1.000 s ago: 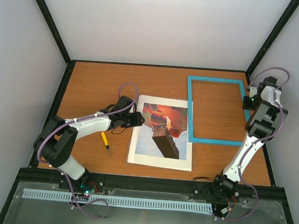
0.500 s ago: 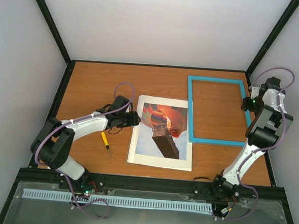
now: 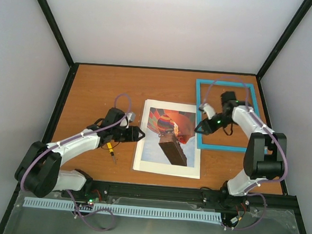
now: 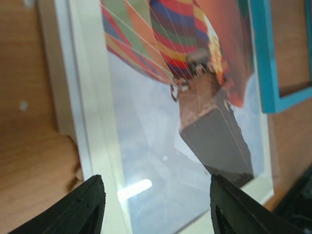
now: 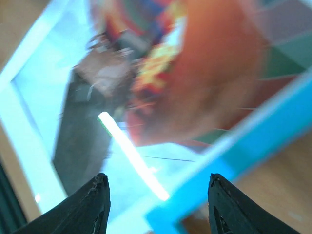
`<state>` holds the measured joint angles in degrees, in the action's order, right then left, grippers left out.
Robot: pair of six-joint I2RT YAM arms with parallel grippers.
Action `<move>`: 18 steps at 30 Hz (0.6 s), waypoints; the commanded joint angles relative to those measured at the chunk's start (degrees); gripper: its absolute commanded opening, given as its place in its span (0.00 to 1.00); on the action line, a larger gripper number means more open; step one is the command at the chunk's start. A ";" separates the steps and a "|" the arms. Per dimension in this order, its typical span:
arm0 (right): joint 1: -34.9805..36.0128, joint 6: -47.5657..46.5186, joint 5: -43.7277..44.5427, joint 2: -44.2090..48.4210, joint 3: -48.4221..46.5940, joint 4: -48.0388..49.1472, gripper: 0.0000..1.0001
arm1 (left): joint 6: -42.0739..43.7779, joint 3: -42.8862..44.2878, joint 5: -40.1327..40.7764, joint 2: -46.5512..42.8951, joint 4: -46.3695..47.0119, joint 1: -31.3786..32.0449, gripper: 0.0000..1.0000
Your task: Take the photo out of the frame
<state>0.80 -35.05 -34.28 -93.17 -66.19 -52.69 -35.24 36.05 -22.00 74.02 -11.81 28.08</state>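
Photo (image 3: 169,139) lies flat on the worktop (image 3: 94,92), near the middle and out of the frame (image 3: 225,83). Balloon print faces up, basket toward the near edge. A white border (image 3: 141,148) runs round it.

Frame sits flat just right of the photo, with bare wood showing through its opening. Its left rail meets the photo's right edge near the frame's lower-left corner. Touching or overlapping there, I cannot tell which.

My left claw (image 3: 140,133) is at the photo's left edge, pointing across the print. In the left wrist view the claw (image 4: 156,180) stands wide, one finger (image 4: 83,207) over the white border and the other over the lower part of the print, nothing between them. Same view shows the frame (image 4: 263,53) at upper right. Whether the fingertips touch the paper I cannot tell.

My right claw (image 3: 199,129) is over the frame's left rail, close to its lower-left corner, aimed toward the photo. The right wrist view is blurred, but the claw (image 5: 157,178) is plainly spread wide and gripping nothing. Beneath it are the balloon print (image 5: 146,97) and the turquoise rail (image 5: 234,156).

A yellow-handled screwdriver (image 3: 109,147) lies on the worktop left of the photo, partly under my left arm.
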 commanded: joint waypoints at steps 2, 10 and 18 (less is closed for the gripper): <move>9.51 -4.04 -6.63 2.86 7.00 -0.22 0.52 | 0.54 -3.00 -10.13 -2.64 5.14 0.93 0.58; 14.30 -1.25 -3.80 4.98 14.01 5.16 0.51 | -1.95 -5.96 -13.15 -3.33 0.30 3.78 0.59; 14.23 1.31 -3.15 5.38 15.22 7.95 0.52 | -2.66 -9.85 -15.08 -2.25 -1.51 4.35 0.59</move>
<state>14.68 -35.20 -37.78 -89.27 -51.35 -47.46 -36.99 27.55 -34.65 71.09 -12.32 31.75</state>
